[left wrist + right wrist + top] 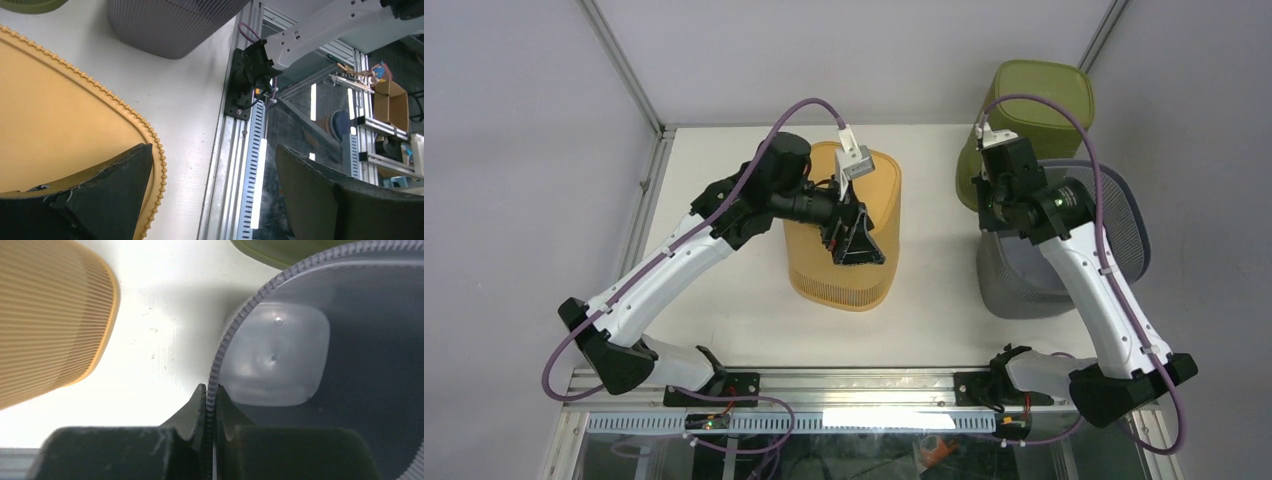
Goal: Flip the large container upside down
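The large container, a grey ribbed tub (1014,285) with a beaded rim (235,325), stands upright and open-topped at the right of the table. My right gripper (211,390) is shut on its left rim, one finger outside and one inside, and in the top view the gripper (990,222) sits under the wrist at that rim. My left gripper (214,150) is open and holds nothing. It hovers over the near end of an orange container (879,190), with one finger (110,190) above the orange surface (55,110) and the other inside the table's edge.
A green container (1034,95) stands behind the grey one, close against it. The orange container (45,320) lies a short gap left of the grey rim. An aluminium rail (854,380) runs along the near table edge, and a frame post (624,70) rises at the back left.
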{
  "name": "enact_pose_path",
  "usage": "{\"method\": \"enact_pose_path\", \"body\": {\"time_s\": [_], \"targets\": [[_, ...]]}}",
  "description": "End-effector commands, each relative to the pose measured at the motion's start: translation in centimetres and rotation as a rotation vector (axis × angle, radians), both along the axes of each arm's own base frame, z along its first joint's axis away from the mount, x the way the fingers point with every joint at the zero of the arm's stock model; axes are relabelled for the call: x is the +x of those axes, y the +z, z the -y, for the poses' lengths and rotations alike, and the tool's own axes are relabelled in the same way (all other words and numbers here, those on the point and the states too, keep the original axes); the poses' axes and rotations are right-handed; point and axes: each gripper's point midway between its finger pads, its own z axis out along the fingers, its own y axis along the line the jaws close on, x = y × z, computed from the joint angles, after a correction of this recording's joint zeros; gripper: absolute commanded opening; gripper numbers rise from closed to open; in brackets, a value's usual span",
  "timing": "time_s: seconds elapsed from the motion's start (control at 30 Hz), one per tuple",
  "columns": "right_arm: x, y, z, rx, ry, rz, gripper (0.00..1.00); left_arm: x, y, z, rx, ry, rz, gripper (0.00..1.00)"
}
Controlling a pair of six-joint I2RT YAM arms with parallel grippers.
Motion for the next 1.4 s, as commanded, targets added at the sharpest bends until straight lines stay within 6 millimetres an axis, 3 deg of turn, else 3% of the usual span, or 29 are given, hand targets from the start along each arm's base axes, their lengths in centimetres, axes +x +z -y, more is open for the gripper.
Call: {"method": "enact_pose_path", "body": {"time_s": [0.0, 0.17, 0.27, 0.4, 0.5, 0.57, 0.63, 0.73, 0.77, 0.9, 1.1, 1.23, 1.37], "targets": [[1.7, 2.4, -0.6, 0.093, -0.046, 0.028, 0.0, -4.5, -4.8, -1.0, 0.11, -0.132, -0.121, 0.95], [3.0, 5.7, -1.3, 0.222, -0.095, 0.134, 0.0, -4.2, -7.6, -0.6, 0.169, -0.128, -0.109, 0.95], [3.2, 6.5, -2.0, 0.283, -0.09, 0.165, 0.0, -2.5, -7.2, -0.2, 0.18, -0.076, -0.052, 0.95], [3.4, 5.9, -1.9, 0.29, -0.111, 0.161, 0.0, 2.0, -2.8, 0.1, 0.113, 0.131, 0.133, 0.96], [3.6, 6.0, -2.2, 0.305, -0.109, 0.174, 0.0, 3.9, 3.0, 0.2, -0.026, 0.23, 0.277, 0.96], [3.7, 6.4, -1.9, 0.304, -0.122, 0.193, 0.0, 3.3, 6.9, 0.4, -0.126, 0.213, 0.314, 0.97], [3.7, 7.0, -1.1, 0.29, -0.153, 0.226, 0.0, 1.4, 10.4, 0.9, -0.216, 0.139, 0.291, 0.99], [3.4, 7.9, 0.7, 0.264, -0.221, 0.278, 0.0, -2.1, 11.4, 2.7, -0.283, -0.071, 0.15, 0.99], [3.2, 8.2, 1.5, 0.256, -0.252, 0.297, 0.0, -3.1, 11.3, 3.2, -0.296, -0.123, 0.107, 0.99], [2.3, 9.8, 3.3, 0.257, -0.312, 0.382, 0.0, -3.8, 6.3, 6.5, -0.21, -0.202, -0.066, 0.99], [1.1, 11.3, 4.7, 0.245, -0.346, 0.442, 0.0, -4.2, 0.6, 8.6, -0.088, -0.257, -0.118, 0.99], [1.0, 11.6, 5.0, 0.234, -0.349, 0.452, 0.0, -1.7, -4.0, 9.3, 0.039, -0.149, -0.107, 0.98], [0.9, 11.7, 5.2, 0.227, -0.353, 0.455, 0.0, 4.6, -8.7, 8.2, 0.185, 0.094, -0.063, 0.97]]}}
